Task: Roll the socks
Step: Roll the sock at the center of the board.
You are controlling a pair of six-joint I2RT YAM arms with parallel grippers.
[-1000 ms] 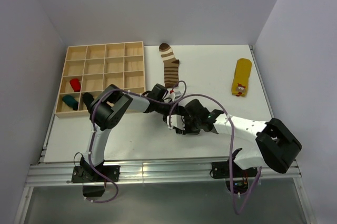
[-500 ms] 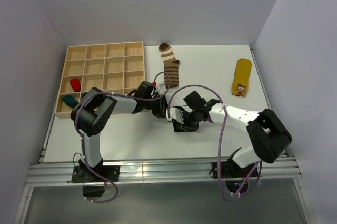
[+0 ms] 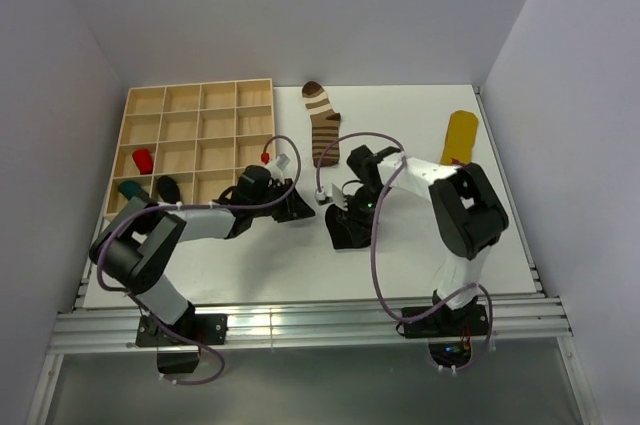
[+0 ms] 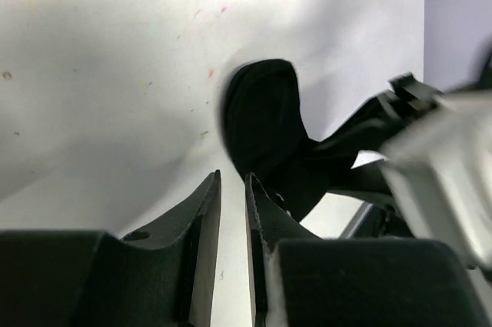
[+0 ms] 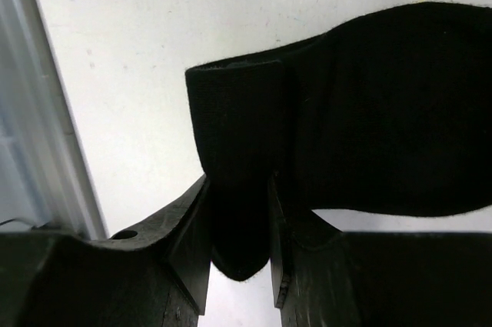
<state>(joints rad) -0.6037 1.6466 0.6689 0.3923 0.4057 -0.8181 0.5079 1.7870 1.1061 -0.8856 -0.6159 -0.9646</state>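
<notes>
Closest to me, the right gripper (image 5: 238, 211) has its fingers clamped on a folded end of the plain black sock (image 5: 369, 111), which lies mid-table (image 3: 250, 255). The left gripper (image 4: 232, 188) sits just beside that sock, fingers nearly together with nothing between them. Further back lie the brown-and-cream striped sock (image 3: 323, 127) and, off to the right, the yellow sock (image 3: 459, 135).
</notes>
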